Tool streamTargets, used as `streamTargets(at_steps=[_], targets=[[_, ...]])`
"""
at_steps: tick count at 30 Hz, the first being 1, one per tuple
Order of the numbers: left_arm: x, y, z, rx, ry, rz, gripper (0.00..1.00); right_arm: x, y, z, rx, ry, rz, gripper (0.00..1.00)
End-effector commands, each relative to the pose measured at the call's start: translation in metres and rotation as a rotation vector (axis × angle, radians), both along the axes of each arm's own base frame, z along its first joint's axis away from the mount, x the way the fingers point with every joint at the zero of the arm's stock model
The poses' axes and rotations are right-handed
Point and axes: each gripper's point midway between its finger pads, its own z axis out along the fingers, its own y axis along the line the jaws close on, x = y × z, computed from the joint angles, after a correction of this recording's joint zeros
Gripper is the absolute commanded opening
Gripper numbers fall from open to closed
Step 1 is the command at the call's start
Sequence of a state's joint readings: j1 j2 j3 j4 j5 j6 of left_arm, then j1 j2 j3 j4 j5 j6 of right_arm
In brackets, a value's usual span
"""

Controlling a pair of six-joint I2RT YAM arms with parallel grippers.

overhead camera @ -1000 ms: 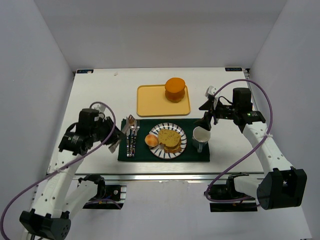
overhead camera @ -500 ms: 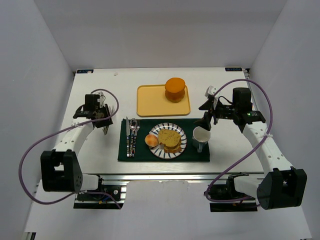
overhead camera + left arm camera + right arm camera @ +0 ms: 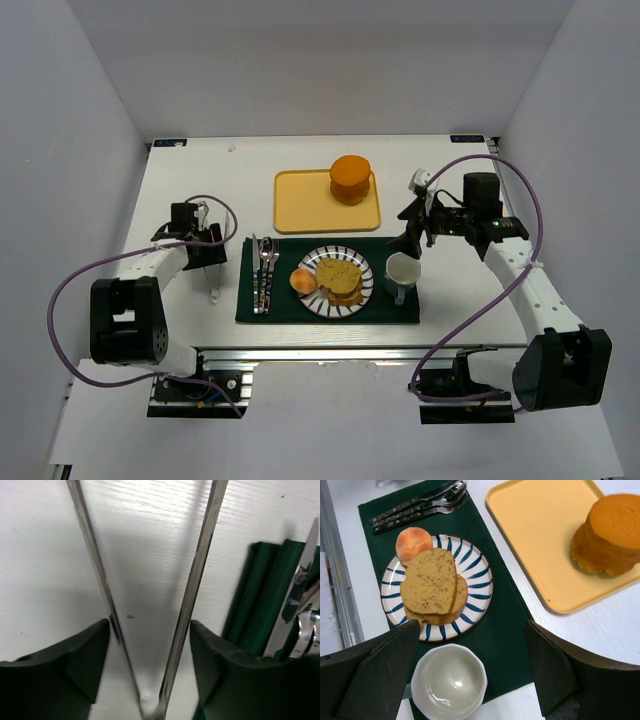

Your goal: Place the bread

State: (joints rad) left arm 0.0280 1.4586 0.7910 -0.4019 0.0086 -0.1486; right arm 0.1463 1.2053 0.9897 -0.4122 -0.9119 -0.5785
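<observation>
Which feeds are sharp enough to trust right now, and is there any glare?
Right wrist: bread and plate sharp, a small glint in the cup, claw fingers soft. Left wrist: tongs blurred near the lens, soft shadow between their arms. Top: even light, no glare.

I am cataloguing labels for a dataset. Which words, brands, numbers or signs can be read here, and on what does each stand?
None can be read.
Small dark label at the far left corner of the white table: too small to read.
Similar label at the far right corner: too small to read.
</observation>
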Motion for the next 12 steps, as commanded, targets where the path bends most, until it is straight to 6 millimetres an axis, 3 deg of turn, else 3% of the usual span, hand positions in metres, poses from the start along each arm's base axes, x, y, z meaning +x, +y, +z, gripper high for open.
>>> streamTargets(at_steps=[1,4,10,12], targets=[[0.009,0.006,0.017,-0.017,-0.083,0.040,0.76,0.011,-0.002,0.013,-0.009,0.016,-0.054,0.89],[0.008,0.010,0.026,-0.028,-0.116,0.078,0.89,0.027,-0.010,0.010,-0.049,0.040,-0.143,0.89],[0.003,0.012,0.050,-0.065,-0.156,0.148,0.95,0.052,-0.023,0.015,-0.052,0.079,-0.317,0.89],[0.001,0.011,0.071,-0.088,-0.218,0.178,0.95,0.058,-0.023,0.019,-0.043,0.081,-0.333,0.89]])
